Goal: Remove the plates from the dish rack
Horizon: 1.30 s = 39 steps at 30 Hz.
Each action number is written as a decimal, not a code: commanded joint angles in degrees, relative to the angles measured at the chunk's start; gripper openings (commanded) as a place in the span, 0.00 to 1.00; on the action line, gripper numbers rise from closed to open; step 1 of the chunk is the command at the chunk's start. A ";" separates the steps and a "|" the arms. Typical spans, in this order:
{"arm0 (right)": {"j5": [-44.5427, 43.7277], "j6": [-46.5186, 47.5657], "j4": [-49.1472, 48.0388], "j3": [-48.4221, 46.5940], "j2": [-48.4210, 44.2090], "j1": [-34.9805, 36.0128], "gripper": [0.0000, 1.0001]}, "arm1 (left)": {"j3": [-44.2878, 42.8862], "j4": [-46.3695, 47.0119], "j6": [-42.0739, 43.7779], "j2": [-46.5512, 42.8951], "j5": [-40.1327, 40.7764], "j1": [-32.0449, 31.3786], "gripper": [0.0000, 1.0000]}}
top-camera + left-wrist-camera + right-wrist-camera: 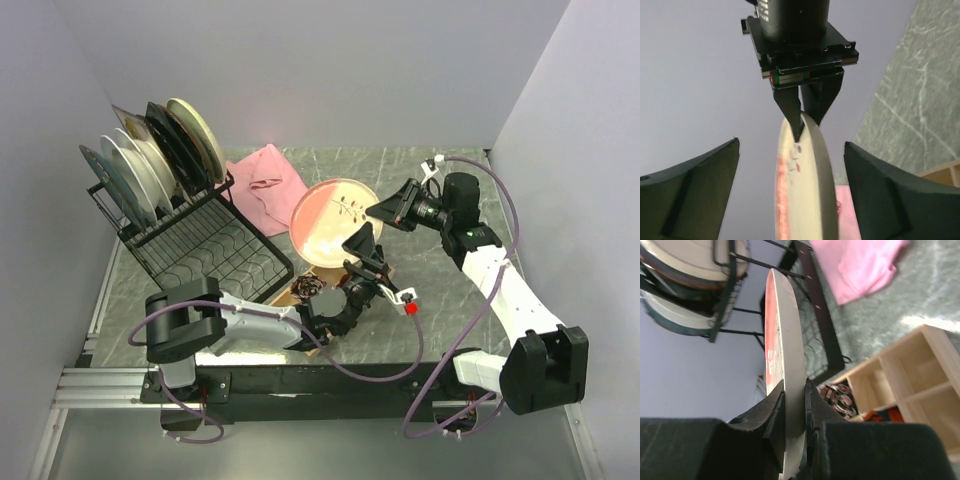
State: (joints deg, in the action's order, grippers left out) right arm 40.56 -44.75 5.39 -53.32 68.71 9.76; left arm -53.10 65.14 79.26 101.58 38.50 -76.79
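Note:
A round pink-cream plate (328,222) hangs roughly flat, face up, over the table between both arms. My right gripper (794,390) is shut on its rim, one pad on each face; in the left wrist view those fingertips (796,120) pinch the plate's (802,190) far edge. My left gripper (791,145) is open, its jaws standing wide on either side of the plate's near edge without touching it. The dish rack (205,245) stands at the left, with several plates (150,160) upright along its back.
A pink cloth (265,180) lies behind the held plate. A wooden compartment tray (912,375) sits under the left gripper, a dark floral-patterned piece (837,395) in one compartment. Walls close in on the left, back and right.

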 commanded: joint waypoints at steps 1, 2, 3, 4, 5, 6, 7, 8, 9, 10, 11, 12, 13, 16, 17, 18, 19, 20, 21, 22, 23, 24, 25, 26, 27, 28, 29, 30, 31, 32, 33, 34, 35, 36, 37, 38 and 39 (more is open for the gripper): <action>4.19 -9.91 -20.84 -1.17 -2.88 -0.53 0.00 | -1.92 -2.73 -9.02 -4.37 -0.26 -0.20 0.99; 3.75 -10.96 -22.07 -1.17 -2.79 -0.62 0.00 | -2.09 -6.05 -12.26 -5.85 -0.44 -0.20 1.00; 3.13 -11.41 -24.00 -1.69 -2.62 -1.14 0.00 | -2.09 -7.56 -14.03 -6.74 -0.71 -0.28 0.99; 2.60 -12.63 -24.80 -2.22 -2.27 -1.67 0.00 | -2.18 -8.88 -15.88 -7.53 -1.06 -0.55 0.99; 1.82 -13.77 -25.77 -2.66 -1.22 -2.37 0.00 | -2.09 -11.94 -19.98 -9.28 -1.15 -0.72 1.00; 1.46 -15.18 -28.74 -3.28 -0.60 -3.07 0.00 | -2.18 -13.54 -22.46 -10.34 -1.32 -0.90 0.99; 1.11 -17.80 -30.25 -3.63 0.19 -4.65 0.00 | -2.18 -16.16 -25.27 -11.48 -1.85 -1.16 1.00; 0.23 -18.78 -31.65 -3.89 1.77 -5.27 0.00 | -2.62 -18.97 -31.82 -13.93 -3.85 -1.25 1.00; -0.38 -19.40 -33.58 -4.68 2.48 -6.06 0.00 | -3.14 -26.48 -35.89 -15.17 -4.83 -1.34 0.99; -0.82 -19.67 -34.38 -5.38 3.44 -7.29 0.00 | -4.71 -31.08 -40.37 -16.31 -6.32 -1.25 0.99; -1.70 -19.32 -35.09 -6.00 5.02 -8.08 0.00 | -5.51 -34.87 -48.86 -18.85 -9.64 -1.25 0.99; -2.58 -19.32 -37.27 -5.92 5.55 -8.79 0.00 | -5.78 -39.26 -53.29 -20.27 -11.15 -1.25 0.99; -3.46 -19.76 -39.03 -5.40 6.00 -9.40 0.00 | -5.00 -40.26 -57.77 -21.76 -13.08 -1.34 0.99; -7.59 -19.85 -43.70 -3.11 7.31 -12.74 0.00 | -2.72 -44.82 -73.51 -28.26 -18.89 -1.08 0.99; -9.08 -19.24 -43.97 -2.41 7.84 -13.97 0.00 | -2.01 -45.71 -81.64 -31.15 -19.25 -0.90 0.99; -11.96 -18.54 -43.36 -2.23 8.11 -14.50 0.00 | -1.40 -46.76 -85.12 -32.31 -20.73 -0.64 0.99; -13.73 -16.61 -42.66 -2.23 8.54 -15.11 0.00 | -0.61 -50.08 -88.20 -33.54 -21.79 1.10 0.99; -15.14 -15.90 -41.78 -2.31 9.77 -15.99 0.00 | -0.51 -52.03 -94.41 -35.21 -23.54 2.34 0.99; -16.29 -15.37 -40.73 -2.23 10.56 -17.74 0.00 | -0.34 -53.88 -97.51 -36.09 -26.69 3.92 0.99; -17.95 -15.28 -40.55 -2.49 11.70 -18.63 0.00 | 0.71 -55.20 -100.24 -36.97 -29.07 7.85 0.99; -18.05 -15.80 -40.89 -2.75 14.24 -19.77 0.00 | 1.85 -55.21 -104.10 -39.24 -31.53 9.89 0.99; -17.79 -16.59 -42.81 -2.93 15.91 -21.69 0.00 | 3.51 -54.43 -105.09 -40.74 -33.30 11.65 1.00; -16.92 -17.81 -43.96 -3.28 17.58 -22.76 0.00 | 7.01 -53.55 -105.45 -42.41 -33.40 13.58 0.99; -16.74 -18.26 -44.75 -4.33 20.82 -23.64 0.00 | 8.61 -52.24 -104.93 -45.65 -32.10 13.69 0.99; -17.00 -18.79 -45.02 -4.95 22.42 -25.56 0.00 | 11.15 -52.05 -104.41 -47.16 -30.52 13.60 0.99; -17.87 -19.92 -45.37 -5.30 24.00 -26.36 0.00 | 12.05 -52.05 -104.23 -49.87 -28.24 13.51 0.99; -18.31 -20.72 -46.68 -5.74 27.06 -27.07 0.00 | 12.93 -51.96 -104.05 -50.94 -27.43 13.34 0.99; -18.67 -21.94 -47.31 -6.09 28.75 -28.47 0.00 | 13.89 -52.40 -103.88 -51.91 -26.90 13.25 0.99; -18.93 -22.48 -48.01 -6.53 31.72 -29.00 0.00 | 14.16 -52.75 -103.53 -53.23 -25.59 12.99 0.99; -19.89 -23.01 -48.88 -7.40 33.23 -29.53 0.00 | 14.43 -52.93 -102.83 -53.68 -25.06 12.64 0.99; -20.51 -23.53 -49.15 -7.93 34.64 -29.97 0.00 | 15.39 -52.67 -102.38 -54.11 -24.18 12.29 0.99; -21.13 -23.36 -49.24 -8.64 37.09 -30.76 0.00 | 16.01 -52.32 -102.12 -55.08 -23.13 11.41 1.00; -22.52 -23.19 -49.16 -10.12 38.16 -31.11 0.00 | 16.62 -51.70 -101.77 -55.43 -21.90 11.23 0.99; -23.32 -22.67 -48.46 -11.01 39.21 -31.38 0.00 | 18.02 -50.74 -101.85 -55.79 -20.67 11.14 0.99; -24.02 -22.40 -47.50 -12.15 41.48 -31.73 0.00 | 18.47 -50.56 -101.85 -56.31 -19.70 11.14 0.99; -24.29 -21.87 -46.44 -15.20 42.73 -31.91 0.00 | 18.82 -50.47 -101.24 -56.40 -17.43 11.14 1.00; -24.82 -21.26 -44.17 -16.80 44.04 -31.91 0.00 | 18.91 -50.47 -100.63 -56.40 -16.62 11.14 1.00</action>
State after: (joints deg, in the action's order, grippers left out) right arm 17.23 -63.83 -30.70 -59.64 112.18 -21.93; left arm -35.66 12.27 -21.96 46.02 15.84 -65.34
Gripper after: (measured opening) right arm 0.224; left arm 0.995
